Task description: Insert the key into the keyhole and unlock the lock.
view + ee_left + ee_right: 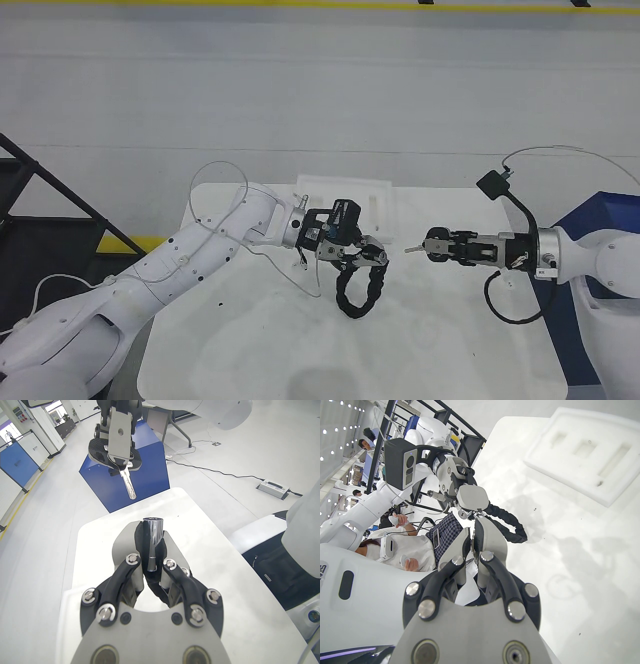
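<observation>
The lock is a chrome cylinder (153,527) with a black cable loop (358,293) hanging under it. My left gripper (372,250) is shut on the cylinder and holds it above the middle of the white table (280,350). In the right wrist view the keyhole face (462,514) points toward my right gripper (471,532). That gripper (432,246) is shut on the head of a silver key (413,248). The key blade (128,483) points at the cylinder's open end, with a short gap between the two.
A white foam tray (345,195) with rectangular recesses lies on the far part of the table, behind the left gripper. A blue box (600,215) stands off the table's right side. A black frame (40,190) is at the left.
</observation>
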Tool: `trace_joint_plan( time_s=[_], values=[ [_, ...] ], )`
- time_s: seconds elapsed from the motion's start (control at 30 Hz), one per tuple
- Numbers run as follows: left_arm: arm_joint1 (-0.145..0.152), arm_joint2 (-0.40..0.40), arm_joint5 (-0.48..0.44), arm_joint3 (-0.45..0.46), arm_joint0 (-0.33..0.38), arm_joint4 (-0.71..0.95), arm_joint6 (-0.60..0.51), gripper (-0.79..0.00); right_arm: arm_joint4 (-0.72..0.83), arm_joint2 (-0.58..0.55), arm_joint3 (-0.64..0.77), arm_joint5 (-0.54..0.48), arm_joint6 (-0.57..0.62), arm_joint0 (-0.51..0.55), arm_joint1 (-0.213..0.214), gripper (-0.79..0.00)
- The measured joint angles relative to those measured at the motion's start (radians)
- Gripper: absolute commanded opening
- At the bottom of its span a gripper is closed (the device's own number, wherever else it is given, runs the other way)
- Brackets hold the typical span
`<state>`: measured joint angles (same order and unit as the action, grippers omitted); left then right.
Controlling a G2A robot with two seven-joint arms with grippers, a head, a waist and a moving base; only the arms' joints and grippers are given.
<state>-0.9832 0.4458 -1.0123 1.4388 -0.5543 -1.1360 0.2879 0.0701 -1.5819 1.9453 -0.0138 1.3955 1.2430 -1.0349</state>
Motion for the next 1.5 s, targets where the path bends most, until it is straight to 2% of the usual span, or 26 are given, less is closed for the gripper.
trace_joint_plan(
  time_s=[0.13,0.27,0.5,0.63,1.0,1.5],
  values=[
    [-0.001,0.002,0.006,0.002,-0.005,0.005,0.005,-0.785,-0.006,0.001,0.01,0.002,-0.016,0.007,0.0,-0.785],
    [-0.01,0.006,0.054,-0.009,-0.044,0.011,0.016,-0.785,-0.05,-0.013,0.096,0.042,-0.06,0.047,0.007,-0.785],
    [-0.052,-0.006,0.104,-0.039,-0.052,-0.08,0.086,-0.785,-0.169,-0.049,0.273,0.112,-0.12,0.156,0.02,-0.785],
    [-0.076,-0.015,0.117,-0.07,-0.05,-0.135,0.152,-0.785,-0.214,-0.053,0.318,0.133,-0.165,0.202,0.023,-0.785],
    [-0.128,-0.017,0.099,-0.146,-0.046,-0.157,0.205,-0.785,-0.286,-0.025,0.36,0.194,-0.26,0.25,0.029,-0.785],
    [-0.158,0.018,0.085,-0.172,-0.065,-0.185,0.195,-0.785,-0.272,-0.012,0.323,0.26,-0.281,0.233,0.038,-0.785]
  ],
)
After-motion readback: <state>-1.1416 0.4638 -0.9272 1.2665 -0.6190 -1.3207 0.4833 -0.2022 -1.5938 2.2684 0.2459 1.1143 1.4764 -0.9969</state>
